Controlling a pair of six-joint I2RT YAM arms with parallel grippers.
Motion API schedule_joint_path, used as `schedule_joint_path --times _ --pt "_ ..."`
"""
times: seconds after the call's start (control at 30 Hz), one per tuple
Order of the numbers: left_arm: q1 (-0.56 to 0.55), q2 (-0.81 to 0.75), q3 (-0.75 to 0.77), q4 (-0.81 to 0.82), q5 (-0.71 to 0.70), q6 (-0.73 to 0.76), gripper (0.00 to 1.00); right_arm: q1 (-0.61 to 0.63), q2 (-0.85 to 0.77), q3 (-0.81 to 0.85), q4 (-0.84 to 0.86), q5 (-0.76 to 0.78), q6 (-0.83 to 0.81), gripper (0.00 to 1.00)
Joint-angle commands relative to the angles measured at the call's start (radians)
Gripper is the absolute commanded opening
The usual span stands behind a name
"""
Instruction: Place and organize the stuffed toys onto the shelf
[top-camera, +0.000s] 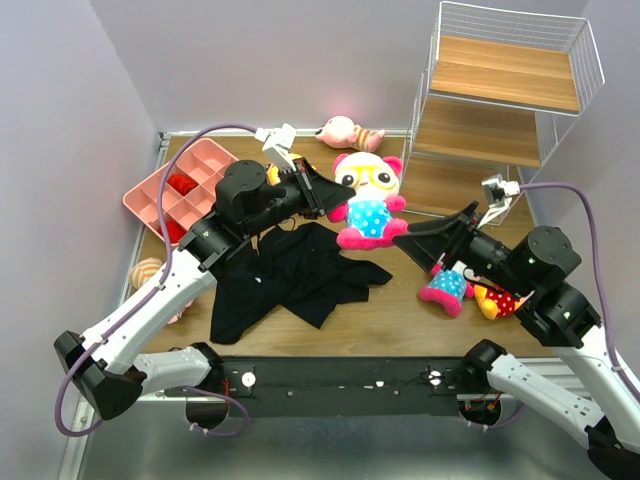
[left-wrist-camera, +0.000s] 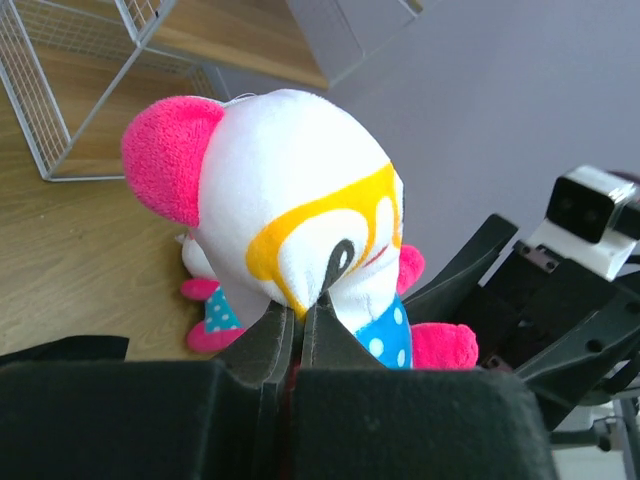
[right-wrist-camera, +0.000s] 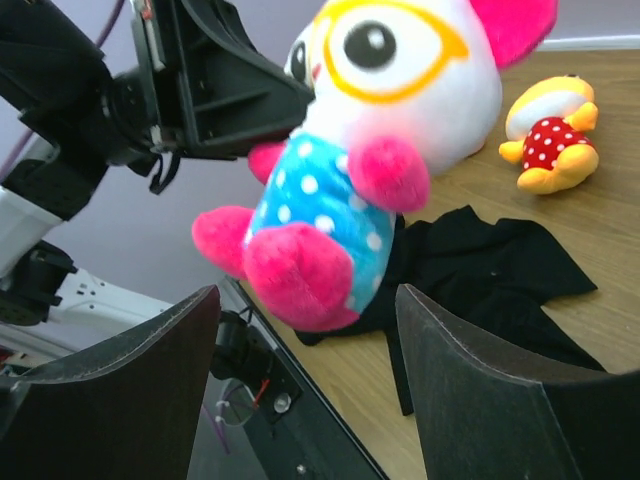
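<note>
White-faced doll (top-camera: 372, 205) is pinched at the head by the left claw (left-wrist-camera: 300, 318), jaws closed on it. The doll is upright in the air, high above the table, near the shelf (top-camera: 470, 135). The right claw (top-camera: 403, 241) is spread open beside its legs.

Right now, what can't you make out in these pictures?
- Top view: the striped doll at the left edge, mostly under the left arm.
- Top view: small blue-dotted doll and red-dotted doll, heads hidden by the right arm.
- Top view: red things in the pink tray, too small to identify.
</note>
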Motion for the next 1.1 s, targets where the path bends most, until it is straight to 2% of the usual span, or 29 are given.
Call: schedule_joint_path --times 0.0,0.1,0.17,0.2,0.23,0.33,0.4,0.57,0.7,0.73,0.8,0.83,0.9,0.93,0.97,1.0,1.03,1.07 --pt "-0.001 -0.009 0.021 0.093 -0.086 -0.111 0.00 0.012 0.028 -0.008 0.022 -0.022 -0.076 0.78" --pt "-0.002 0.000 0.023 0.107 -0.088 -0.130 0.00 0.013 0.038 0.015 -0.011 0.030 -0.118 0.78" --pt "-0.001 0.009 0.018 0.116 -0.085 -0.137 0.00 0.013 0.038 0.019 -0.010 0.030 -0.129 0.73" --pt "-0.001 0.012 0.018 0.125 -0.083 -0.144 0.00 0.013 0.035 0.012 -0.001 0.024 -0.127 0.70" --pt "-0.002 0.017 0.015 0.133 -0.072 -0.147 0.00 0.012 0.029 0.004 0.012 0.023 -0.121 0.62" --pt "-0.002 0.018 -0.005 0.183 -0.046 -0.163 0.00 0.013 0.024 -0.025 0.056 0.061 -0.101 0.54" --pt "-0.002 0.015 -0.013 0.193 -0.043 -0.164 0.00 0.013 0.025 -0.031 0.085 0.070 -0.101 0.54" --pt "-0.002 0.006 -0.019 0.168 -0.069 -0.147 0.00 0.013 0.055 -0.018 0.127 -0.002 -0.083 0.66" --pt "-0.004 0.001 -0.022 0.161 -0.071 -0.134 0.00 0.013 0.082 -0.005 0.144 -0.006 -0.069 0.67" --pt "-0.002 0.001 -0.022 0.159 -0.072 -0.133 0.00 0.013 0.085 -0.004 0.145 0.000 -0.066 0.63" --pt "-0.004 0.000 -0.025 0.160 -0.065 -0.128 0.00 0.015 0.093 -0.001 0.145 0.009 -0.061 0.49" --pt "-0.002 -0.003 -0.027 0.165 -0.062 -0.125 0.00 0.013 0.094 -0.001 0.147 0.023 -0.055 0.26" --pt "-0.002 -0.008 -0.027 0.168 -0.057 -0.118 0.02 0.013 0.085 -0.010 0.159 0.046 -0.049 0.01" --pt "-0.002 -0.016 -0.025 0.164 -0.055 -0.104 0.11 0.013 0.063 -0.013 0.160 0.090 -0.037 0.01" --pt "-0.002 -0.019 -0.022 0.161 -0.057 -0.098 0.26 0.013 0.052 -0.010 0.159 0.119 -0.033 0.01" --pt "-0.002 -0.025 -0.017 0.154 -0.060 -0.087 0.61 0.013 0.041 -0.001 0.127 0.150 -0.033 0.01" --pt "-0.002 -0.034 -0.011 0.115 -0.084 -0.069 0.73 0.013 0.032 0.040 0.101 0.220 -0.049 0.01" --pt "-0.002 -0.039 0.007 0.089 -0.097 -0.053 0.80 0.012 0.027 0.062 0.073 0.265 -0.058 0.01"
